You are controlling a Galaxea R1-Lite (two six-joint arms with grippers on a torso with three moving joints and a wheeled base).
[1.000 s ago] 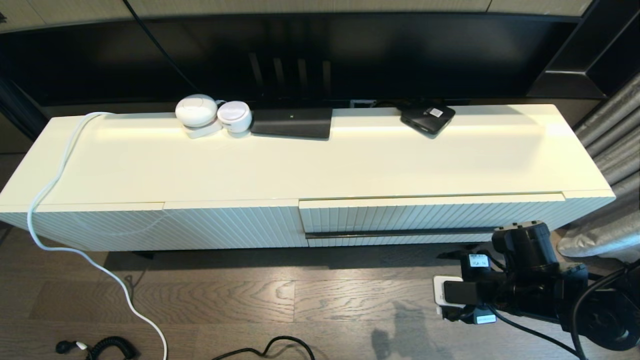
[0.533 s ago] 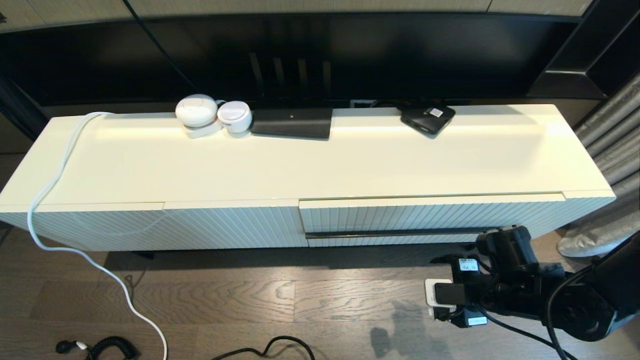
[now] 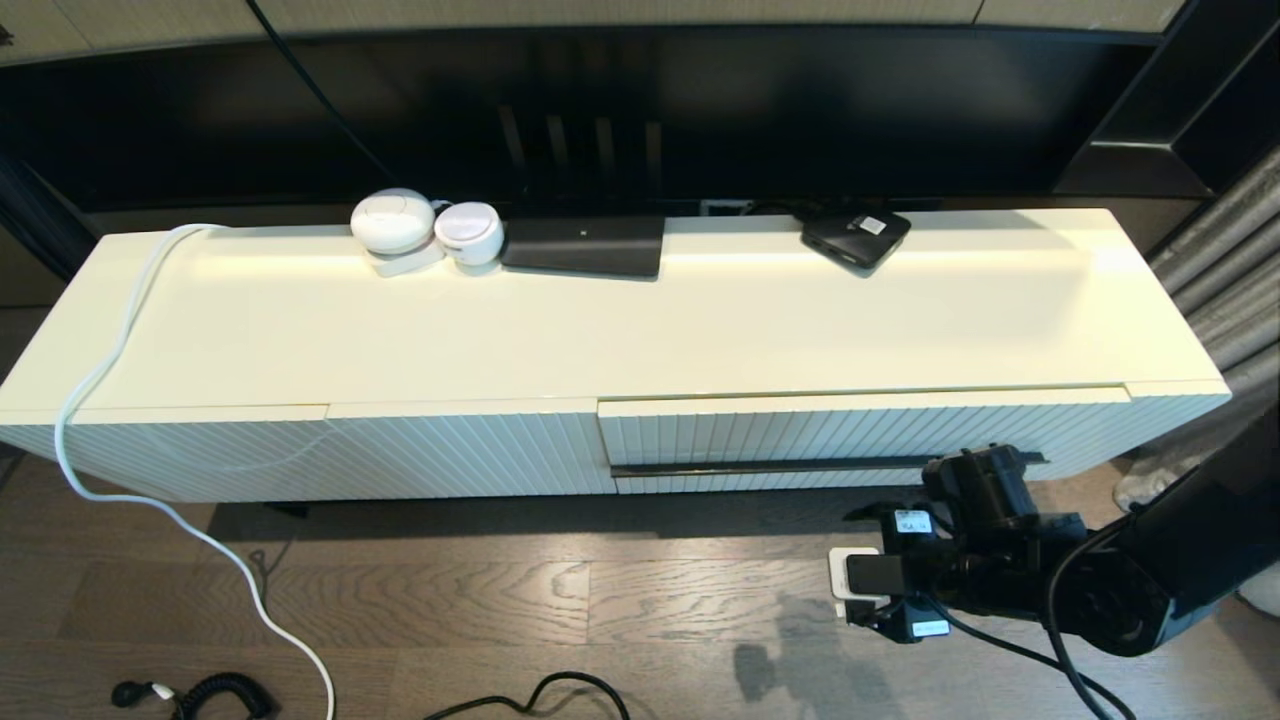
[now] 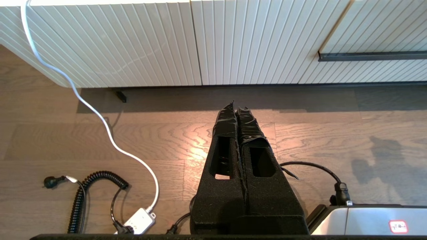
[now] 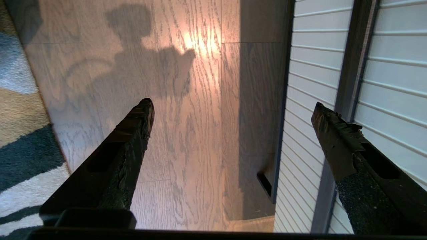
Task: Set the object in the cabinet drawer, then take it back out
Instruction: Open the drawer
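Note:
The cabinet drawer (image 3: 860,425) is closed; its ribbed cream front fills the right half of the low cabinet, with the black bar handle (image 3: 770,467) across it. My right gripper (image 3: 980,470) hangs low in front of the handle's right end. It is open and empty (image 5: 232,105), and one fingertip (image 5: 328,133) lies in line with the handle (image 5: 353,66). My left gripper (image 4: 235,106) is shut over the wooden floor, empty, well short of the cabinet. No object is held, and I cannot tell which thing is the object.
On the cabinet top at the back stand two white round devices (image 3: 393,222), a black box (image 3: 585,245) and a small black device (image 3: 855,235). A white cable (image 3: 100,400) drapes over the left end. Cords (image 3: 220,690) lie on the floor, and grey curtains (image 3: 1220,260) hang at the right.
My right arm has moved down, closer to the right end of the drawer handle. The drawer and the things on top have not moved.

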